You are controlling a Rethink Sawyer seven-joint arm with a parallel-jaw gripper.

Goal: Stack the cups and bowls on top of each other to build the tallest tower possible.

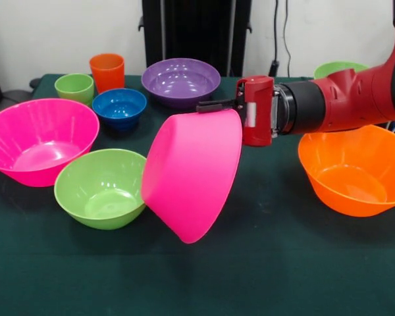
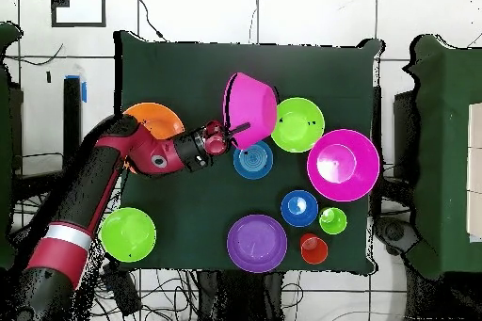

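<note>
My gripper [image 1: 225, 105] [image 2: 229, 133] is shut on the rim of a big pink bowl [image 1: 191, 172] [image 2: 249, 101] and holds it tipped on its side, its lower edge close to the cloth. A second big pink bowl [image 1: 36, 139] [image 2: 344, 165] and a green bowl [image 1: 102, 189] [image 2: 298, 124] stand beside it. Also there are a blue bowl [image 1: 120, 106] [image 2: 298, 207], a purple bowl [image 1: 181, 80] [image 2: 256, 242], the orange tumbler [image 1: 107, 71] [image 2: 313, 248] and the light-green cup [image 1: 74, 87] [image 2: 332, 220]. Another blue bowl [image 2: 252, 160] shows only overhead. No nested tower shows.
A big orange bowl [image 1: 355, 172] [image 2: 155, 120] sits under my forearm. Another green bowl [image 1: 339, 67] [image 2: 128, 233] stands behind the arm near the robot's base. Everything rests on a dark green cloth [image 1: 263, 276] with cables beyond its edges.
</note>
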